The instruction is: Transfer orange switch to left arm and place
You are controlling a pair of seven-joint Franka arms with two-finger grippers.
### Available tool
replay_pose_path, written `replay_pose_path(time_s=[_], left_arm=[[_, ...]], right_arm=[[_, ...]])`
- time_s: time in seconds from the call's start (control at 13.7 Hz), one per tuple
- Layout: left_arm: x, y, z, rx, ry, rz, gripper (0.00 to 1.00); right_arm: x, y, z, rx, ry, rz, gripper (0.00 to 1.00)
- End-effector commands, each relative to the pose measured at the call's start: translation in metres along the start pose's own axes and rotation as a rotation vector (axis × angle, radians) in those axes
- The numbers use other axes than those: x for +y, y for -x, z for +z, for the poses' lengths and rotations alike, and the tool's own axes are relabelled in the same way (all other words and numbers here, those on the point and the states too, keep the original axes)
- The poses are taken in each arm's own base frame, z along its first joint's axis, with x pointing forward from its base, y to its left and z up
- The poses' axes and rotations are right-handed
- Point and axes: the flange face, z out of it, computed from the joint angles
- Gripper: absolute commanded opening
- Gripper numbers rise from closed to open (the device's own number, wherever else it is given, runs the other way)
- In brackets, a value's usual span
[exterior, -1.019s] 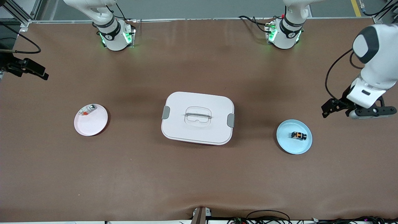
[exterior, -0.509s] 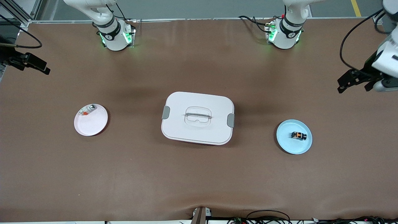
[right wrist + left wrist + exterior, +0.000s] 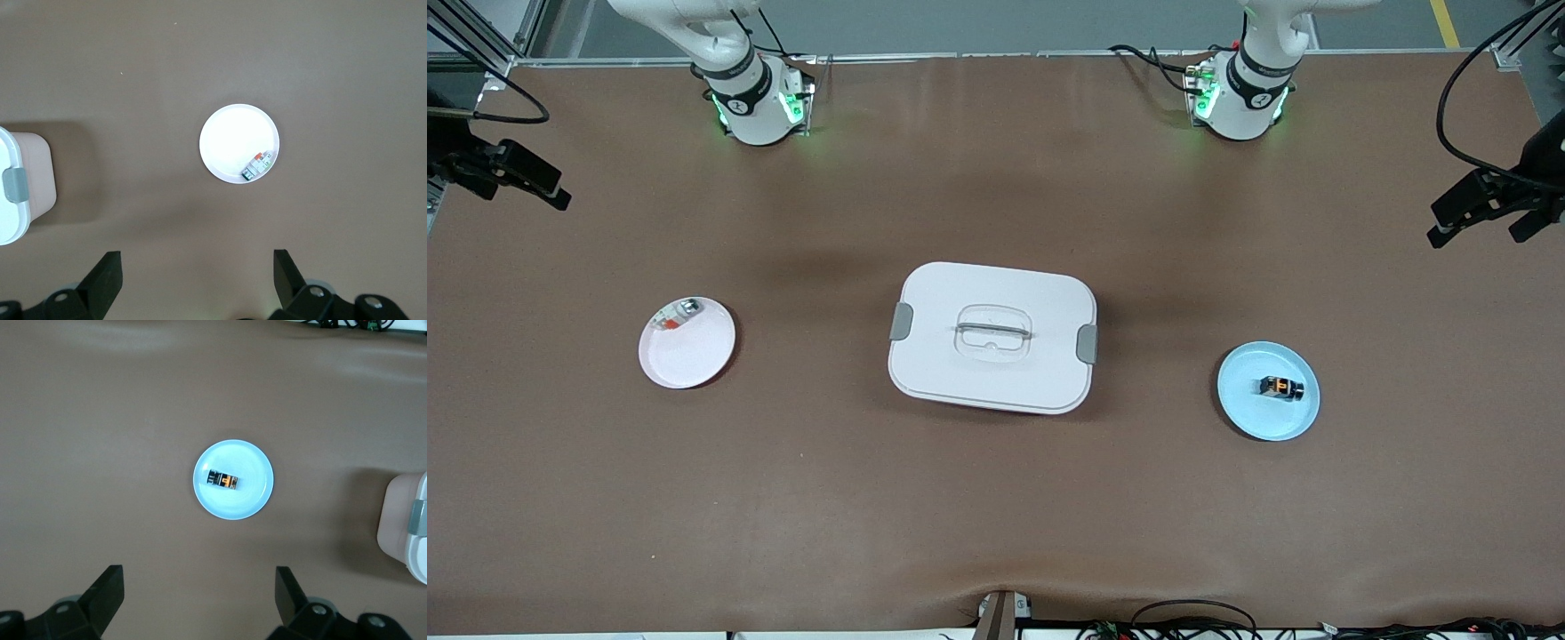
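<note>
Front view: the tiny black-bodied orange switch [image 3: 1281,387] lies in the round pale-blue plate [image 3: 1247,411], its long axis running along the table's length toward the large white plastic box [image 3: 992,337]. The left end effector [image 3: 1485,212] hangs spread over the table's left-arm end; the right end effector [image 3: 511,178] hangs over the right-arm end.

Left wrist view: the switch [image 3: 224,480] sits ahead of the spread fingers [image 3: 107,592].

Right wrist view: the fingers [image 3: 107,273] are spread above a round white plate [image 3: 230,137].

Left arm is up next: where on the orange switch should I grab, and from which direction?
Take the orange switch from straight above, gripper fingers across the short width of its black body. It lies on its side near the middle of the blue plate, so the low rim probably won't interfere. The left gripper is open, off toward the table's edge.
</note>
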Motion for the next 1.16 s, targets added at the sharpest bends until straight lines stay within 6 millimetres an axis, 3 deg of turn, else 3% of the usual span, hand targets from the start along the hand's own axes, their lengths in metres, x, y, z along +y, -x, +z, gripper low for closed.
replay_pose_path(time_s=[0.0, 0.07, 0.29, 0.58, 0.87, 1.09], left_arm=[[0.003, -0.016, -0.008, 0.007, 0.012, -0.003, 1.0], [-0.002, -0.018, -0.008, 0.008, 0.011, -0.012, 1.0], [0.021, -0.017, -0.006, 0.0, 0.038, 0.013, 1.0], [0.034, -0.001, -0.004, -0.075, 0.031, 0.003, 1.0], [0.014, 0.002, 0.005, -0.096, 0.024, 0.076, 1.0], [0.012, -0.001, 0.01, -0.101, 0.027, 0.061, 1.0]], right_arm=[[-0.001, 0.007, -0.001, 0.013, -0.008, 0.012, 1.0], [-0.001, 0.007, -0.001, 0.013, -0.008, 0.012, 1.0], [-0.001, 0.007, -0.001, 0.013, -0.008, 0.012, 1.0], [-0.001, 0.006, -0.001, 0.011, -0.008, 0.012, 1.0], [0.002, 0.005, 0.0, 0.002, -0.006, 0.017, 1.0], [0.001, 0.004, -0.008, 0.013, -0.008, 0.017, 1.0]])
